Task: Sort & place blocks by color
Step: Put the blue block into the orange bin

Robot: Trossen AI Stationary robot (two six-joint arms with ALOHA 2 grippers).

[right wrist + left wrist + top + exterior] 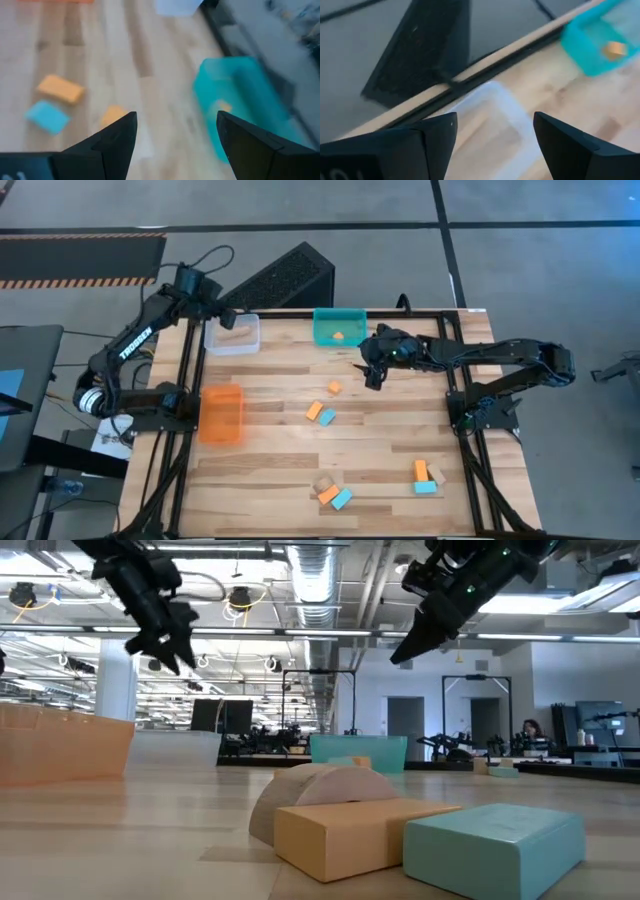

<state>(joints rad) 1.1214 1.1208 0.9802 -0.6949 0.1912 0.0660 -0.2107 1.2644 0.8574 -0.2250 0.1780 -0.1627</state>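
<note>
Blocks [325, 416] lie scattered across the table [270, 480]; one tan block rests in the clear bin [232, 335], one orange in the teal bin [340, 327]. They look light, rigid, smooth: best pinched across the short flat faces. Left pincer [228, 317], fingers apart, hovers above the clear bin; right pincer [374, 377], likewise apart, hangs beside the teal bin.

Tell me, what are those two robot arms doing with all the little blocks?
They are sorting blocks by color into bins. The left claw hangs open over the clear bin, which has a tan block inside. The right claw is open too and holds nothing, up in the air beside the teal bin, which oddly has an orange block in it. The orange bin waits at the left edge. Plenty of orange, teal and tan blocks lie loose on the table.
</note>
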